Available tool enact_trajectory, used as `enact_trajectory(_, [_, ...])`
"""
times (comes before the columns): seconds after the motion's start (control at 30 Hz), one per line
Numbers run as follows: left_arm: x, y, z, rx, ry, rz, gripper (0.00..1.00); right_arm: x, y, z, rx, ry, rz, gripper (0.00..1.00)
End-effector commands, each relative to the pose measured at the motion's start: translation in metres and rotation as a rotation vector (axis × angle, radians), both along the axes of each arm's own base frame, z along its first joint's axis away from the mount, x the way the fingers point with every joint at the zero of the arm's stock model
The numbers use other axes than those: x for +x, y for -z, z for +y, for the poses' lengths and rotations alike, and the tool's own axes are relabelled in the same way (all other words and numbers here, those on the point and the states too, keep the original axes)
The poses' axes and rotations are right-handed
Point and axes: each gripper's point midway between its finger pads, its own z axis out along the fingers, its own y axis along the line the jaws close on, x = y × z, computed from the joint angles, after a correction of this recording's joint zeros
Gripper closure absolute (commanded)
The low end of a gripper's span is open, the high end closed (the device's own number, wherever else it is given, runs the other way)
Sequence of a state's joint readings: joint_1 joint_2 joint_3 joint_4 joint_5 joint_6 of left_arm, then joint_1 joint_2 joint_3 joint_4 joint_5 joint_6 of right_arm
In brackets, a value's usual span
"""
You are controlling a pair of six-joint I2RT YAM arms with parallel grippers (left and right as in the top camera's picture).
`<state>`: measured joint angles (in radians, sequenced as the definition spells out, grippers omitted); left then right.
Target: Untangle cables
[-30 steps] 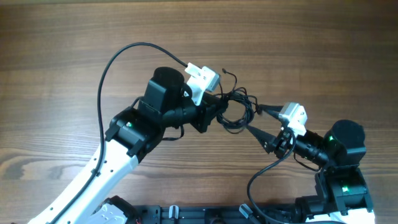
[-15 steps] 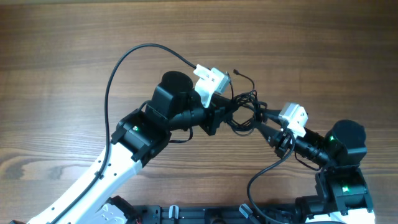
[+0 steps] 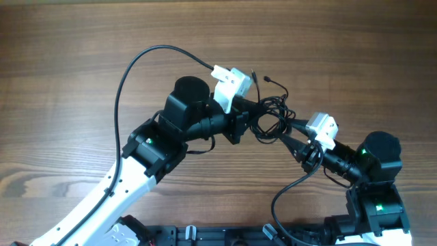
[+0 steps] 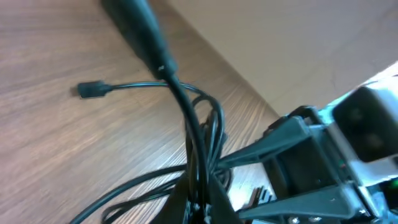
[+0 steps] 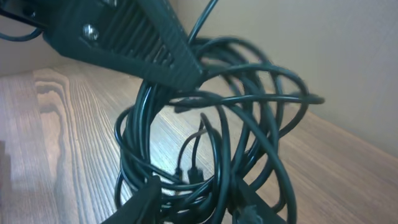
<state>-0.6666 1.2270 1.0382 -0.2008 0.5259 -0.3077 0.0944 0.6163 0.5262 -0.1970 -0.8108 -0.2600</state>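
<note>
The left hand [image 3: 251,121] was pressed together, pinching the cables [image 3: 276,108] at frame centre over the table [image 3: 68,55]. The right hand [image 3: 285,131] stood half spread with loops between its fingers; whether it gripped them could not be told.

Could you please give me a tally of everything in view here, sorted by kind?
robot arms: 2, the left arm and the right arm
white wrist camera mounts: 2
tangled bundle of thin black cables: 1, cords within it too knotted to count
wooden table: 1
Total: 6
</note>
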Motion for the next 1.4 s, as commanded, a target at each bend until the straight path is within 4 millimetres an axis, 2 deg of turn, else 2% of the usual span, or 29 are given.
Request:
enact_trajectory(0.0, [-0.008,-0.027,-0.009,-0.098,0.063,-0.025,0.96,-0.004,-0.003,0.003,0.006,-0.024,-0.004,0.71])
enact_trajectory(0.03, [-0.008,-0.029,-0.009,-0.103,0.063,-0.031,0.96,-0.004,-0.003,0.003,0.006,-0.024,-0.004,0.83])
enact_trajectory(0.1, [-0.010,-0.029,-0.010,-0.105,0.076,-0.028,0.96,-0.004,-0.003,0.003,0.007,-0.024,-0.003,0.96])
enact_trajectory(0.27, [-0.009,-0.029,-0.010,-0.104,0.069,-0.027,0.96,-0.007,-0.005,0.005,0.014,-0.046,-0.006,0.96])
enact_trajectory(0.37, [0.018,-0.017,0.004,-0.087,-0.147,0.071,0.96,-0.012,-0.010,0.010,0.046,-0.084,0.002,0.96])
enact_trajectory(0.4, [0.032,-0.009,0.015,-0.078,-0.272,0.131,0.96,-0.012,-0.012,0.010,0.074,-0.076,0.027,0.96])
enact_trajectory(0.47, [0.046,0.005,0.032,-0.058,-0.432,0.205,0.96,-0.010,-0.019,0.010,0.108,-0.068,0.034,0.96])
enact_trajectory(0.53, [0.053,0.018,0.045,-0.039,-0.544,0.264,0.96,-0.009,-0.028,0.010,0.138,-0.063,0.024,0.96])
enact_trajectory(0.6, [0.055,0.022,0.050,-0.034,-0.585,0.287,0.96,-0.007,-0.034,0.010,0.145,-0.057,-0.001,0.96])
enact_trajectory(0.73, [0.060,0.029,0.062,-0.053,-0.648,0.364,0.96,0.020,-0.032,-0.012,0.204,0.159,0.072,0.96])
enact_trajectory(0.83, [0.061,0.027,0.065,-0.069,-0.660,0.376,0.96,0.041,-0.030,-0.038,0.287,0.369,0.147,0.96])
enact_trajectory(0.93, [0.060,0.025,0.063,-0.074,-0.646,0.371,0.96,0.049,-0.019,-0.054,0.302,0.488,0.194,0.96])
enact_trajectory(1.0, [0.058,0.020,0.059,-0.039,-0.580,0.288,0.96,0.047,-0.007,-0.054,0.283,0.496,0.246,0.56])
enact_trajectory(1.03, [0.056,0.018,0.056,-0.015,-0.540,0.242,0.96,0.046,-0.003,-0.053,0.278,0.493,0.261,0.44])
enact_trajectory(1.1, [0.054,0.018,0.054,0.049,-0.472,0.142,0.96,0.041,-0.006,-0.044,0.245,0.421,0.230,0.25])
enact_trajectory(1.17, [0.048,0.016,0.047,0.073,-0.395,0.089,0.96,0.033,-0.010,-0.031,0.195,0.315,0.174,0.17])
enact_trajectory(1.23, [0.041,0.010,0.037,0.071,-0.309,0.038,0.96,0.027,-0.012,-0.024,0.182,0.257,0.155,0.15])
enact_trajectory(1.37, [0.035,0.003,0.029,0.035,-0.256,0.033,0.96,0.014,-0.018,-0.008,0.167,0.125,0.113,0.16])
